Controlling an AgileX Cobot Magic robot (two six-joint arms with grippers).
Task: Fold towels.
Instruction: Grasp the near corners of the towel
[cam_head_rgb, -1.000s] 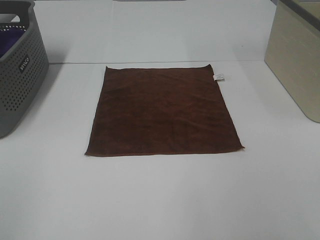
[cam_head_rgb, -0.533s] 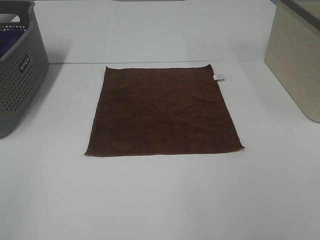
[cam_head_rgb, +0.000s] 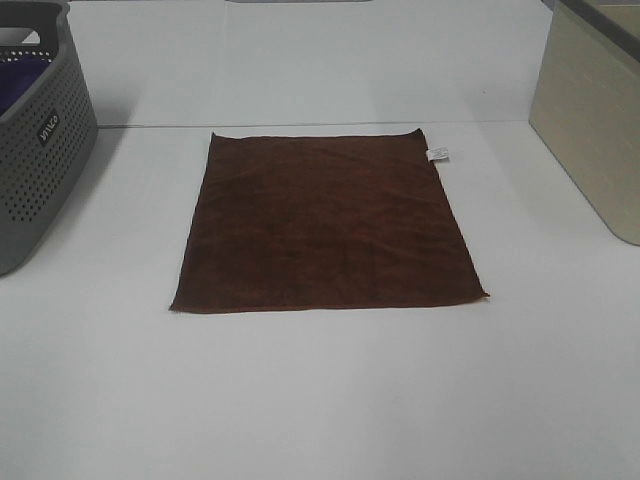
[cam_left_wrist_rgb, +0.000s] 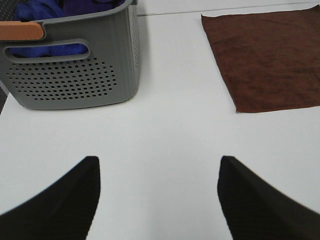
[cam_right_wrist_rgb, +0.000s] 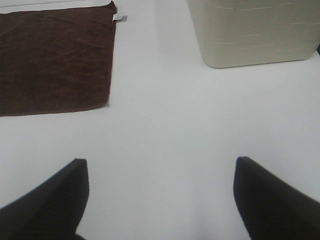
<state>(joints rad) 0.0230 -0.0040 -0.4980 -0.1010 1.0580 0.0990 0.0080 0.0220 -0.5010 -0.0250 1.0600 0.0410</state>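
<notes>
A dark brown square towel (cam_head_rgb: 325, 222) lies flat and spread out on the white table (cam_head_rgb: 320, 400), with a small white tag (cam_head_rgb: 438, 154) at its far right corner. It also shows in the left wrist view (cam_left_wrist_rgb: 267, 60) and in the right wrist view (cam_right_wrist_rgb: 52, 62). My left gripper (cam_left_wrist_rgb: 159, 197) is open and empty over bare table, apart from the towel's near left corner. My right gripper (cam_right_wrist_rgb: 160, 200) is open and empty over bare table, apart from the towel's near right corner. Neither gripper shows in the high view.
A grey perforated basket (cam_head_rgb: 35, 150) holding purple cloth (cam_left_wrist_rgb: 60, 10) stands at the left edge of the table. A beige bin (cam_head_rgb: 595, 110) stands at the right edge; it also shows in the right wrist view (cam_right_wrist_rgb: 252, 32).
</notes>
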